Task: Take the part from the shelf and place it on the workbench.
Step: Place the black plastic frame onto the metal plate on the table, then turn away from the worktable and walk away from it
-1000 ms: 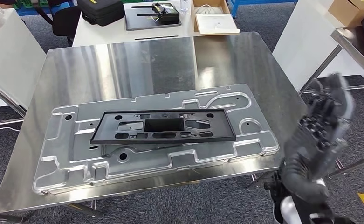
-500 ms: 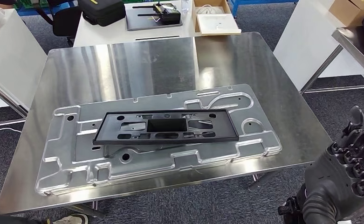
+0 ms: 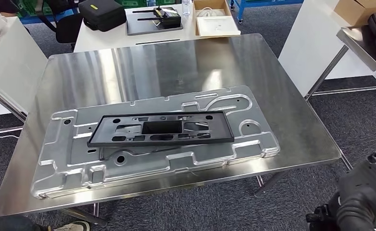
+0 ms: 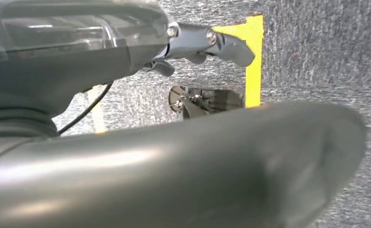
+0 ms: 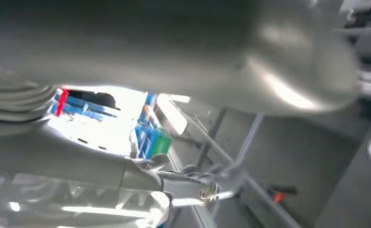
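Steel workbench (image 3: 272,96) carries everything here, its sheet top bare toward the far edge. Across its near half lies a big silver stamped panel (image 3: 70,163), long axis running from the left edge toward the right edge. On the middle of that panel rests the part (image 3: 161,129), a flat black frame with cut-outs, its long axis along the panel's. Nothing holds it, so I judge the placing done or nearly so.

Off the workbench's near right corner, low in the head view, sits the right hand (image 3: 366,192), dark and bunched, well apart from the part; whether its fingers are curled in or spread I cannot tell. The left hand (image 4: 174,161) shows as a blurred grey bulk over carpet, and its state I cannot tell either. The part lies forward and to the left of the right hand, which looks the nearer one.
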Robot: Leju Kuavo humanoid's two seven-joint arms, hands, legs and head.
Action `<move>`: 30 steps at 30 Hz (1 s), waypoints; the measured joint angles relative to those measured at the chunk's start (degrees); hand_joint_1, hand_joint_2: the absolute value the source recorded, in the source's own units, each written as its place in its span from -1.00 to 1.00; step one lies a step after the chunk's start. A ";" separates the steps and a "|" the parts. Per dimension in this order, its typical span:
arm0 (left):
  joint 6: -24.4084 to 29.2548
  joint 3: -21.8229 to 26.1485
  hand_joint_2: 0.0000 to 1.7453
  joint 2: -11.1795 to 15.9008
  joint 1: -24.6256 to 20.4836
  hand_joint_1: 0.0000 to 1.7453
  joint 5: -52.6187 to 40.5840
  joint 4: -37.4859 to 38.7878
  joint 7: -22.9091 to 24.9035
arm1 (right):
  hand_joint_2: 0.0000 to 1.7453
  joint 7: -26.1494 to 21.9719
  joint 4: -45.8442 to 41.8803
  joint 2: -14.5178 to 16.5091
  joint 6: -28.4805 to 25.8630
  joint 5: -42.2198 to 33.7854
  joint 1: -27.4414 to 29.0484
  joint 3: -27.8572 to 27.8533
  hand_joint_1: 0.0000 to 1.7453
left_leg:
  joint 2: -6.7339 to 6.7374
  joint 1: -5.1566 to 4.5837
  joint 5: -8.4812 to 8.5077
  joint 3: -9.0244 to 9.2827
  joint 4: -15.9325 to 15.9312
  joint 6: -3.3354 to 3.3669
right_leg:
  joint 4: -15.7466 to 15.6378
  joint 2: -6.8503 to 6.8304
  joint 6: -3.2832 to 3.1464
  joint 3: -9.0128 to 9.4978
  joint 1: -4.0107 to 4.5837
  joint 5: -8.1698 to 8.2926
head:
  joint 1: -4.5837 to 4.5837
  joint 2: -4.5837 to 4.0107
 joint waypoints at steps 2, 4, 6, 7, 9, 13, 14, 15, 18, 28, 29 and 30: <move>0.00 0.08 -1.00 0.01 0.25 -1.00 -0.09 -0.01 0.00 | -1.00 -0.44 1.14 1.26 3.52 -2.63 0.28 -6.36 -1.00 | 0.15 0.25 -1.95 -0.55 1.54 -0.47 | -0.09 -0.14 -1.00 -0.60 -0.07 0.71 | -0.01 0.00; -0.02 0.09 -1.00 -0.01 0.32 -1.00 -0.23 0.01 0.00 | -1.00 -0.59 2.66 2.98 6.35 -3.77 0.33 -12.96 -1.00 | 0.30 0.15 -6.97 -2.14 7.37 -0.53 | -0.13 -0.38 -1.56 -1.37 -0.06 1.40 | -0.02 0.00; -0.04 0.09 -1.00 -0.02 0.32 -1.00 -0.35 0.01 -0.01 | -1.00 -0.65 4.00 4.43 8.08 -4.22 0.31 -18.24 -1.00 | 0.30 -0.03 -10.93 -3.29 14.18 -0.54 | -0.07 -0.58 -1.70 -2.25 0.07 2.04 | -0.02 0.00; -0.04 0.09 -1.00 -0.03 0.33 -1.00 -0.37 0.00 -0.03 | -1.00 -0.67 4.50 4.92 8.67 -4.39 0.28 -20.01 -1.00 | 0.30 -0.09 -11.36 -2.87 15.58 -0.51 | -0.03 -0.63 -1.70 -2.66 0.14 2.34 | -0.02 0.00; 0.00 0.09 -1.00 -0.02 0.31 -1.00 -0.37 -0.03 -0.08 | -1.00 -0.67 5.76 6.02 9.96 -4.94 0.15 -23.56 -1.00 | 0.30 -0.17 -9.51 0.94 11.93 -0.33 | 0.05 -0.64 -1.52 -3.28 0.22 2.83 | -0.02 0.00; 0.08 0.11 -1.00 -0.01 0.22 -1.00 -0.37 -0.21 -0.15 | -1.00 -0.64 7.65 7.88 11.20 -5.72 -0.16 -29.91 -1.00 | 0.14 -0.60 -7.00 9.33 -1.19 0.32 | 0.38 -0.65 -0.47 -3.81 0.40 3.69 | -0.01 0.00; 0.13 0.11 -1.00 -0.01 0.21 -1.00 -0.37 -0.23 -0.15 | -1.00 -0.60 8.10 8.22 11.42 -5.79 -0.27 -31.05 -1.00 | 0.07 -0.78 -7.03 9.34 -1.53 0.52 | 0.36 -0.63 -0.04 -3.84 0.45 4.01 | -0.01 0.00; 0.19 0.12 -1.00 -0.02 0.21 -1.00 -0.37 -0.23 -0.15 | -1.00 -0.54 8.61 8.55 11.69 -5.83 -0.33 -32.20 -1.00 | 0.05 -0.83 -6.77 8.99 -1.45 0.90 | 0.29 -0.62 0.39 -3.87 0.37 4.27 | -0.01 -0.01; 0.37 0.16 -1.00 0.01 0.20 -1.00 -0.34 -0.36 -0.16 | -1.00 -0.46 10.12 9.39 12.49 -5.89 -0.33 -35.39 -1.00 | 0.35 -0.82 -5.53 7.68 -1.66 2.48 | 2.83 -0.61 1.09 -5.22 0.10 1.40 | 0.00 -0.01; 0.46 0.18 -1.00 0.05 0.09 -1.00 -0.37 -0.53 -0.25 | -1.00 0.45 13.35 10.81 14.23 -5.10 -0.40 -38.95 -1.00 | 1.00 -1.38 -1.96 2.67 -0.63 2.18 | 0.20 -0.61 0.73 3.00 0.45 -0.85 | -0.01 0.00; 0.46 0.18 -1.00 0.05 0.06 -1.00 -0.37 -0.53 -0.26 | -1.00 0.63 13.53 10.97 14.46 -4.86 -0.41 -39.10 -1.00 | 1.00 -1.40 -1.59 2.40 -0.57 1.80 | -1.08 -0.60 0.52 3.54 0.63 -1.07 | -0.01 0.00; 0.46 0.19 -1.00 0.05 0.05 -1.00 -0.37 -0.53 -0.27 | -1.00 0.86 13.74 11.15 14.69 -4.60 -0.39 -39.23 -1.00 | 0.98 -1.41 -1.15 2.17 -0.57 1.39 | -1.39 -0.59 0.17 3.30 0.75 -0.97 | -0.02 0.00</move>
